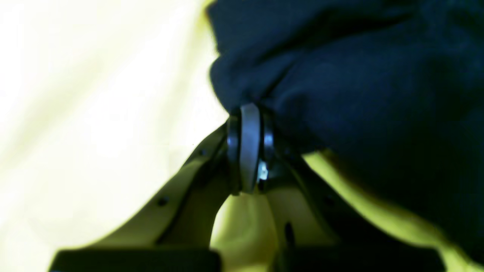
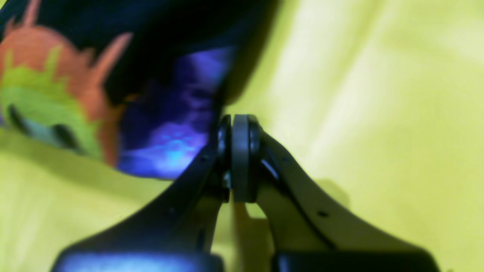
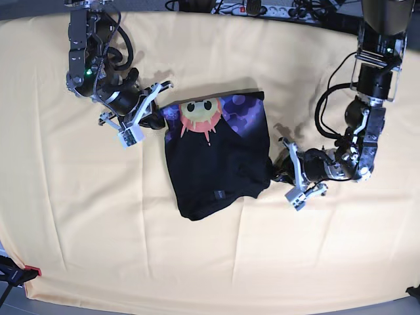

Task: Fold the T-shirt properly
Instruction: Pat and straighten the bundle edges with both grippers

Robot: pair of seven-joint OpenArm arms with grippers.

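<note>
The black T-shirt (image 3: 220,164) lies partly folded in the middle of the table, with its printed face (image 3: 200,115) showing along the far edge. In the base view my right gripper (image 3: 159,120) is at the shirt's far left corner. The right wrist view shows that gripper (image 2: 240,121) shut, with the printed cloth (image 2: 170,132) meeting its tips. My left gripper (image 3: 277,172) is at the shirt's right edge. The left wrist view shows it (image 1: 249,113) shut on a bunched fold of the black cloth (image 1: 359,75).
A cream-yellow table cloth (image 3: 98,230) covers the whole table, with shallow wrinkles. A power strip with cables (image 3: 262,8) lies along the far edge. A small red-tipped object (image 3: 29,270) sits off the near left corner.
</note>
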